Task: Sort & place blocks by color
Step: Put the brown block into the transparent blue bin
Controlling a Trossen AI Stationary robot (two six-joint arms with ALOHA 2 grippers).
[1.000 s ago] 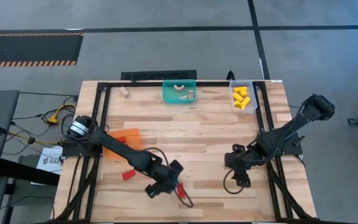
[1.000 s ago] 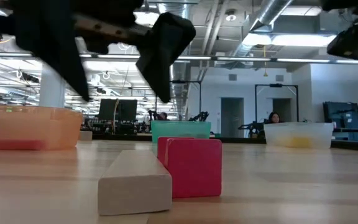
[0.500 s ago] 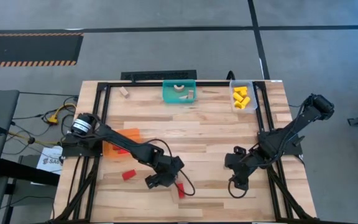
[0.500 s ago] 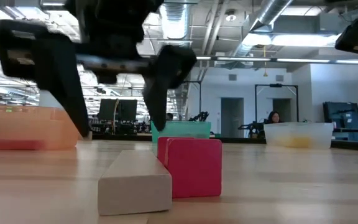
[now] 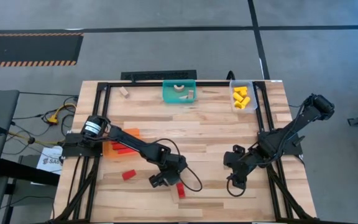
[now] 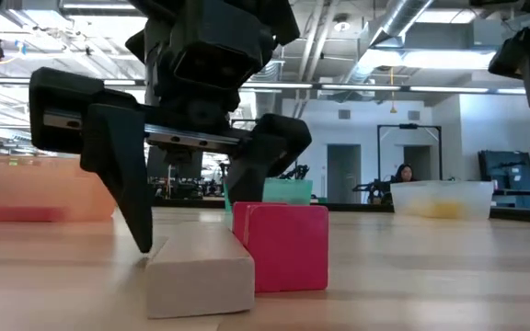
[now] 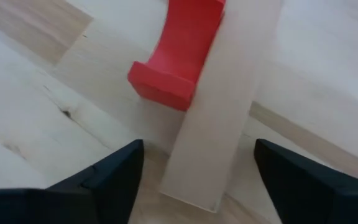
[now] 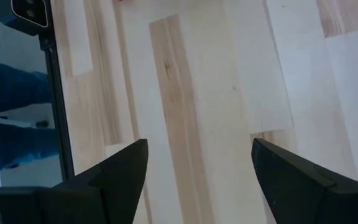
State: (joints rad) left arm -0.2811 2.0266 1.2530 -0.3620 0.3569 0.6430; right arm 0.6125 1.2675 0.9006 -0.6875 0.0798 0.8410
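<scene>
— Near the tabletop's [image 5: 216, 140] front edge, my left tool [image 6: 196, 244] hangs with fingers spread, straddling a pale wooden bar [image 7: 219, 118]; a red arch block [image 7: 182, 53] lies against it.

— And the right one?

— My right tool [image 5: 234, 182] waits spread above bare boards, well apart from both blocks.

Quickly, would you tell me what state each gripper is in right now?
Left gripper: open, fingers either side of the pale wooden bar, holding nothing.
Right gripper: open, empty, over bare table.
</scene>
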